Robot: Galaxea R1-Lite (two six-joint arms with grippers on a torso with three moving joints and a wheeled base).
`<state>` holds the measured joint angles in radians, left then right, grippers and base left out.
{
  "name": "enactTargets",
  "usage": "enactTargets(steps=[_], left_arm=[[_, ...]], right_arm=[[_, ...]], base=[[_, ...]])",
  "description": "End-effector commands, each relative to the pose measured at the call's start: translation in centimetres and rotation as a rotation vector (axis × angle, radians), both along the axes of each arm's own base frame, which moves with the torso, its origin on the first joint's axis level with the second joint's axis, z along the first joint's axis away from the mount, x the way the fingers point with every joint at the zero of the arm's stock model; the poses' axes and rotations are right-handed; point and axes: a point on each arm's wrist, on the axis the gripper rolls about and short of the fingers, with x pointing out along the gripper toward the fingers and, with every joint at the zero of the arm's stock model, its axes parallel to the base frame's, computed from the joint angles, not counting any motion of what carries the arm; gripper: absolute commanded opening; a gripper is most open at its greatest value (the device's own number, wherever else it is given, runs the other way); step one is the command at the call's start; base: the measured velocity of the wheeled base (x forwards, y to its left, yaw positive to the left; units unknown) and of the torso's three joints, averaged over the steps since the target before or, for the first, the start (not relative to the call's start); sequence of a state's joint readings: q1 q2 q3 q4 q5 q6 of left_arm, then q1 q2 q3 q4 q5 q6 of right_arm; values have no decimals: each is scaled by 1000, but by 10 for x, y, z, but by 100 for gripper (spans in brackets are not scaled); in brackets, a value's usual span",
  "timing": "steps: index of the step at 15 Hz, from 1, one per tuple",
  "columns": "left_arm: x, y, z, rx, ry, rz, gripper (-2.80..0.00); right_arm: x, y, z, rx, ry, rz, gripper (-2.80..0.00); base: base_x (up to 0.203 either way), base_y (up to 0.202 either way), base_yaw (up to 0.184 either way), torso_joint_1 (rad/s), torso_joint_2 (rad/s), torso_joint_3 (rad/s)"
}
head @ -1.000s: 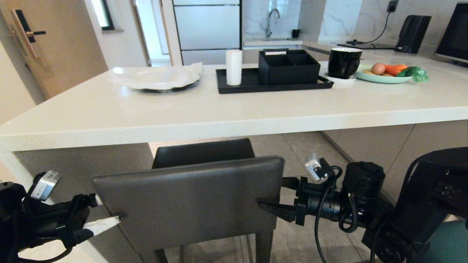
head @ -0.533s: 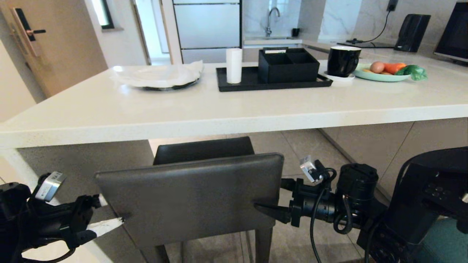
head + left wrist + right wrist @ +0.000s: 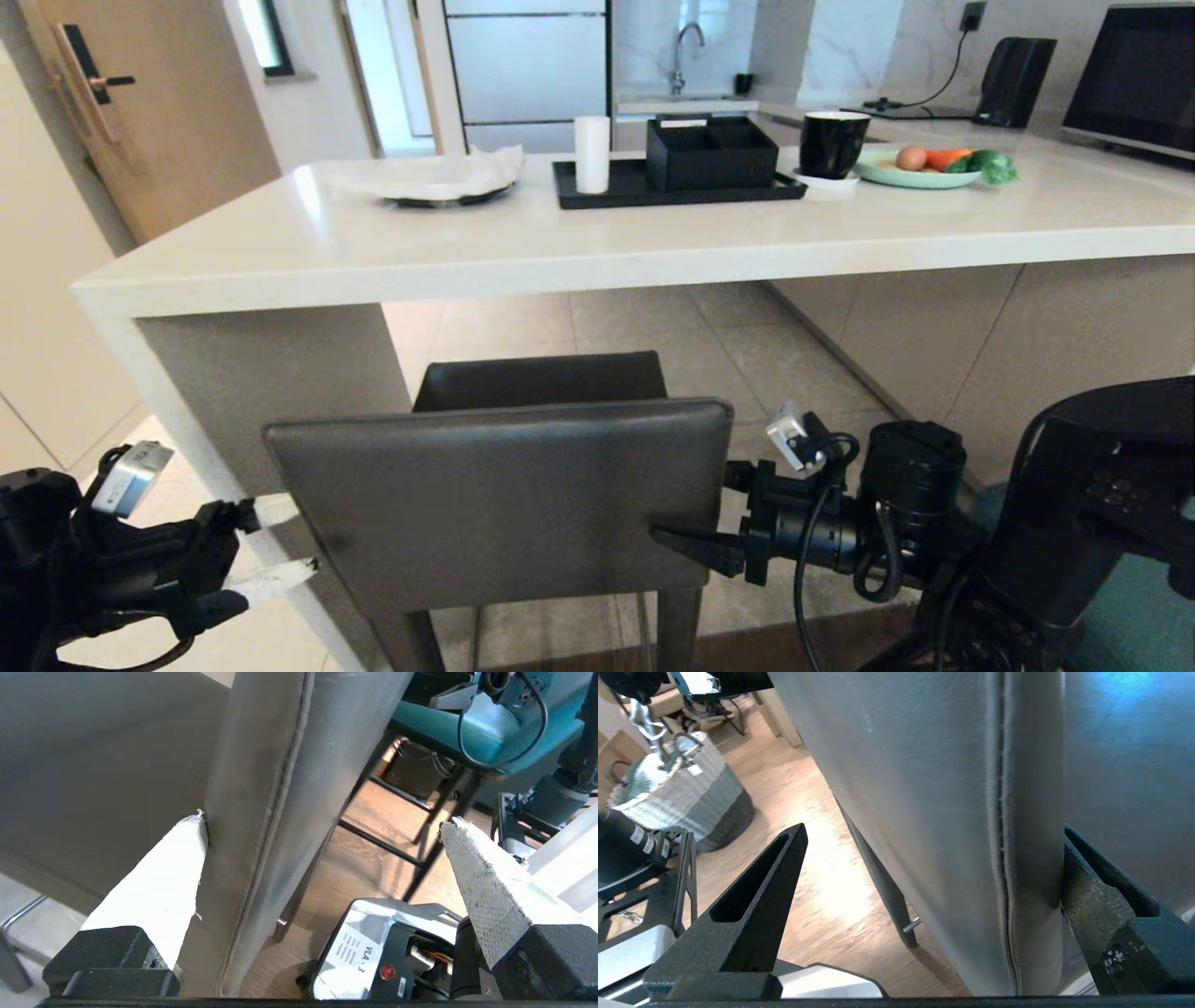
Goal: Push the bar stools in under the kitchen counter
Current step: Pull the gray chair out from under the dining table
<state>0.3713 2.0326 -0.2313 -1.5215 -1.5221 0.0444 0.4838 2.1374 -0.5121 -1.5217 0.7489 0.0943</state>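
Note:
The grey bar stool's square backrest stands low in the head view, and its seat points toward the kitchen counter. A strip of floor lies between the two. My left gripper is open astride the backrest's left edge, one white finger touching it. My right gripper is open astride the right edge, one black finger against the leather. A teal bar stool stands behind my right arm, only its corner showing in the head view.
On the counter sit a cloth-covered plate, a black tray with a white cup and black box, a black mug and a plate of vegetables. A woven basket stands on the floor.
The whole head view has drawn back: the counter now looks farther off and higher in the picture. The grey stool has kept its place between my two open grippers.

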Motion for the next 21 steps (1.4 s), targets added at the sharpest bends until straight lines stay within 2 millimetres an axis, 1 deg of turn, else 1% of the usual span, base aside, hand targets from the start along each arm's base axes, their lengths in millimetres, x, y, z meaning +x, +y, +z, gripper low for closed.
enactTargets(steps=[1,5,8,11,15,21], left_arm=[[-1,0,2,2,-12,-7,0],[-5,-3,3,1,-7,-12,0],[-14,-7,-1,-7,14,-12,0],[-26,-10,-1,-17,39,-7,0],[-37,-13,-3,-21,51,-2,0],[-38,-13,-2,-20,49,-2,0]], right_arm=[[0,0,1,5,-7,5,0],[-1,0,1,4,-6,5,0],[-3,-1,1,1,-2,7,0],[-3,-1,3,4,-7,6,0],[-6,-3,2,-2,1,7,0],[-6,-3,-1,-7,11,5,0]], base=[[-194,0,-1,2,3,-2],[-195,0,-2,-1,2,1],[-197,0,-3,2,-2,3],[-195,0,-2,3,2,5],[-195,0,-2,2,-3,2],[-195,0,-1,9,2,3]])
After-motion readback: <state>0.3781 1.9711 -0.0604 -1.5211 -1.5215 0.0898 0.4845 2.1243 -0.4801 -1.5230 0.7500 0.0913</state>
